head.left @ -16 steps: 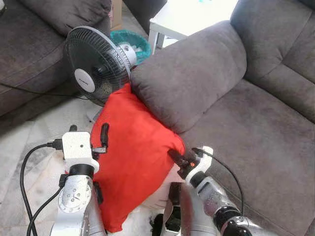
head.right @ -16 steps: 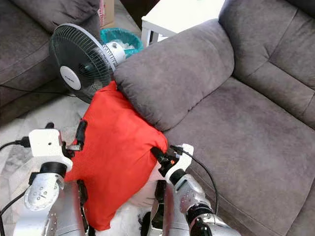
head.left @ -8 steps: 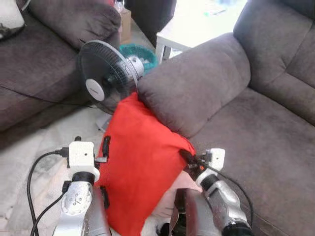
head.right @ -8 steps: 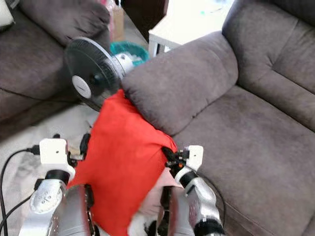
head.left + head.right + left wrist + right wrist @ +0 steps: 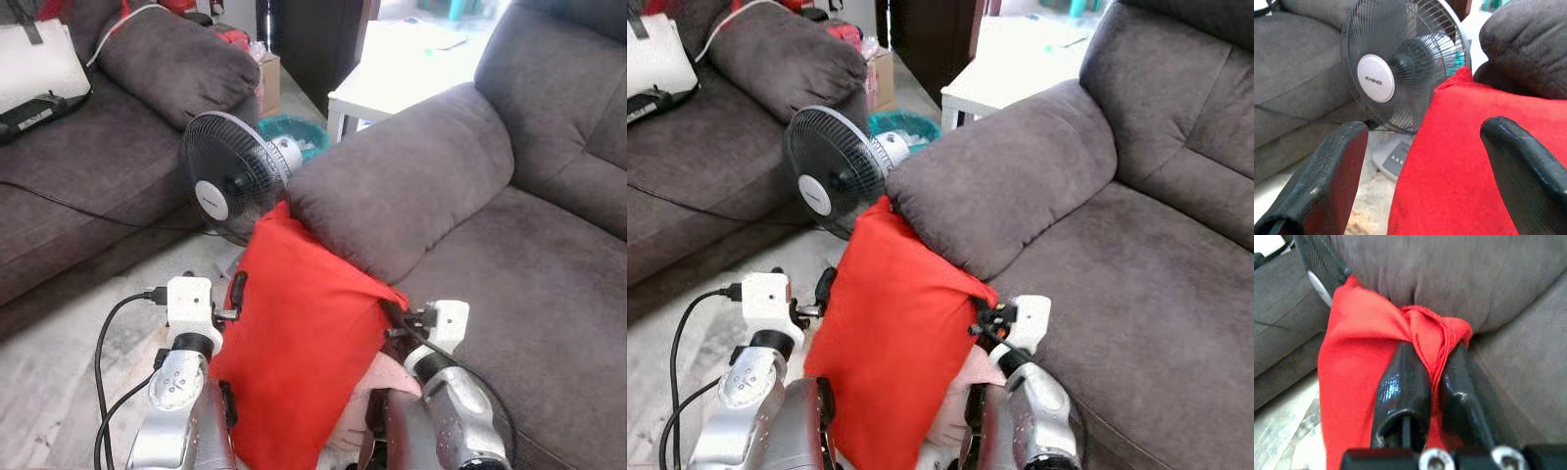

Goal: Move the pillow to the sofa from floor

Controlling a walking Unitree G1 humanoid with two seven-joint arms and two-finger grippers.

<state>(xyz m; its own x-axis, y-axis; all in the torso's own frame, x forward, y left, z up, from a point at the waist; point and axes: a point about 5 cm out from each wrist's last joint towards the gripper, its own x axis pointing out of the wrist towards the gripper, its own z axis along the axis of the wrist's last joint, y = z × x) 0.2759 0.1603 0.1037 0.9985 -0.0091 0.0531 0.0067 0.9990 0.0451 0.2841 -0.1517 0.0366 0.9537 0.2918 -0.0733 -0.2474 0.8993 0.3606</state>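
The red pillow [image 5: 304, 362] hangs upright between my two arms, its top corner tucked against the grey sofa's armrest [image 5: 411, 166]. My right gripper [image 5: 1432, 352] is shut on a bunched corner of the pillow [image 5: 1356, 347] at its upper right edge, close to the sofa seat [image 5: 529, 284]. My left gripper [image 5: 1425, 129] is open, its fingers [image 5: 1337, 166] spread wide, with one finger lying against the pillow's left side [image 5: 235, 286]. The pillow's lower end runs down between my arms, out of view.
A black standing fan [image 5: 230, 181] is right behind the pillow, on the floor. A second grey sofa [image 5: 78, 166] with a white bag [image 5: 39, 73] lies to the left. Behind the fan are a teal basket [image 5: 294, 132] and a white table [image 5: 411, 69]. A black cable [image 5: 103, 352] trails from my left wrist.
The camera has shifted, so more of the far sofa and room shows. The pillow stays held between the grippers against the armrest, and the holds look unchanged.
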